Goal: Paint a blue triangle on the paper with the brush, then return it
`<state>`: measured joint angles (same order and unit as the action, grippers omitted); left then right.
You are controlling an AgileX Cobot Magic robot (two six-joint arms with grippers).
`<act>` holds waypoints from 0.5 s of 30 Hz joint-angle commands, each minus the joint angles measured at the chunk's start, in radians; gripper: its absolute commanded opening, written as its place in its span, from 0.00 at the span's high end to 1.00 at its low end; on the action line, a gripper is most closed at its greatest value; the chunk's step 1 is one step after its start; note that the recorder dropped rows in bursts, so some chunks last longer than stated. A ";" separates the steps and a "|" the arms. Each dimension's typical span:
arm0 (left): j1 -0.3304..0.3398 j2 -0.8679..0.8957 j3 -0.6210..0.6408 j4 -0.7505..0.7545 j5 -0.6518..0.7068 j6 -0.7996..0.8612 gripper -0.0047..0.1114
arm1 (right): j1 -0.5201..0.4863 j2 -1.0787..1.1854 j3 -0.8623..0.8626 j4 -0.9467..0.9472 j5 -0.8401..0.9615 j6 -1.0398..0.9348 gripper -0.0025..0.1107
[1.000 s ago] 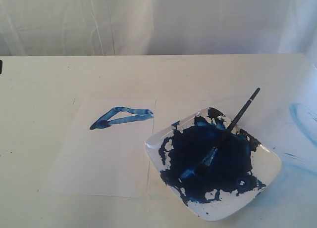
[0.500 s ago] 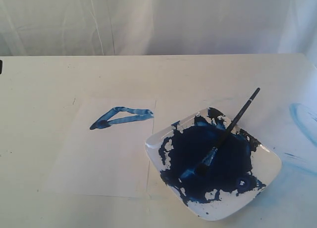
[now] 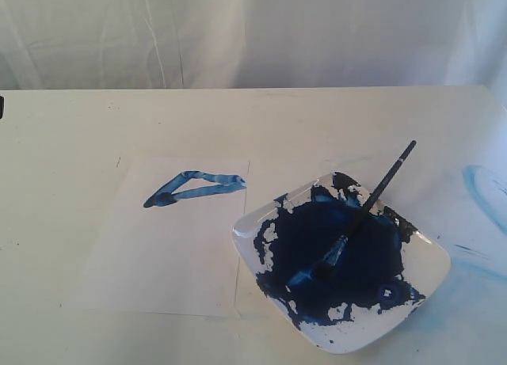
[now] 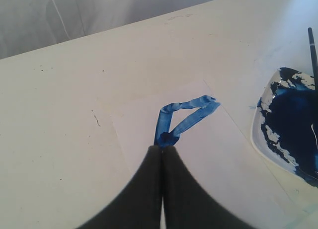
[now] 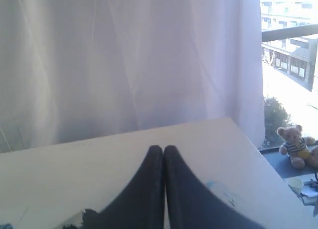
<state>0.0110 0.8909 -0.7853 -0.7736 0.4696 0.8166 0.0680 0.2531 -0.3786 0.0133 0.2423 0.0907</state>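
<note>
The blue triangle (image 3: pixel 192 187) lies painted on the white paper (image 3: pixel 166 254) left of centre; it also shows in the left wrist view as the blue triangle (image 4: pixel 185 119) on the paper (image 4: pixel 218 159). The brush (image 3: pixel 360 214) rests in the white plate (image 3: pixel 432 262), bristles in the dark paint, black handle sticking out over the far rim. Neither arm appears in the exterior view. My left gripper (image 4: pixel 162 147) is shut and empty, its tips lined up with the triangle's dark point. My right gripper (image 5: pixel 163 148) is shut and empty, facing the curtain.
A pale-blue curved smear (image 3: pixel 483 187) marks the table at the far right. A white curtain (image 3: pixel 238 32) hangs behind the table. In the right wrist view a window and a small teddy bear (image 5: pixel 295 147) sit beyond the table's far corner.
</note>
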 commanded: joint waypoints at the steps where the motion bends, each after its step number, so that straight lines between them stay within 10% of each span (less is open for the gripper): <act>1: -0.006 -0.007 -0.001 -0.016 0.017 -0.010 0.96 | 0.001 -0.027 0.113 -0.043 -0.030 -0.007 0.98; 15: -0.006 -0.007 -0.001 -0.016 0.017 -0.010 0.96 | 0.001 -0.223 0.379 -0.039 -0.023 -0.007 0.98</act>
<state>0.0110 0.8909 -0.7853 -0.7736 0.4696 0.8166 0.0680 0.0663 -0.0131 -0.0274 0.2302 0.0888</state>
